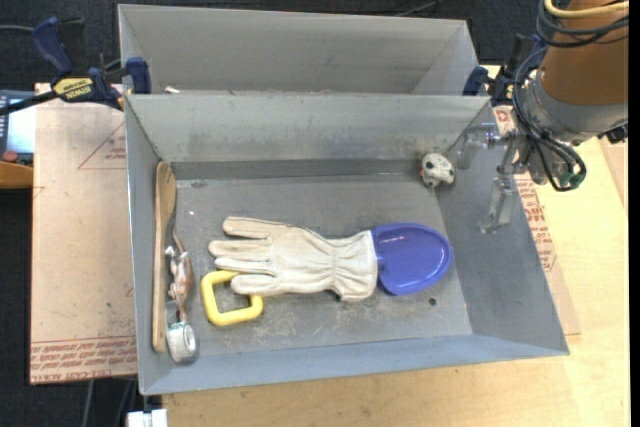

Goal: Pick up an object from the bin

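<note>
- Camera view: gripper [492, 207] hangs over the bin's [300, 130] right wall; whether released or clenched cannot be told.
- Nearest item: small white speckled ball [436, 170], far right corner. Probably light, hard and apt to roll; best gripped across its middle.
- Also: cream glove [300, 260], near centre, probably soft and limp.
- No legible writing.

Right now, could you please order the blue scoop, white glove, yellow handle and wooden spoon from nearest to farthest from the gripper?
From the gripper on the bin's right slope:
1. blue scoop, right of middle
2. white glove, middle
3. yellow handle, lower left
4. wooden spoon, along the left wall
</note>
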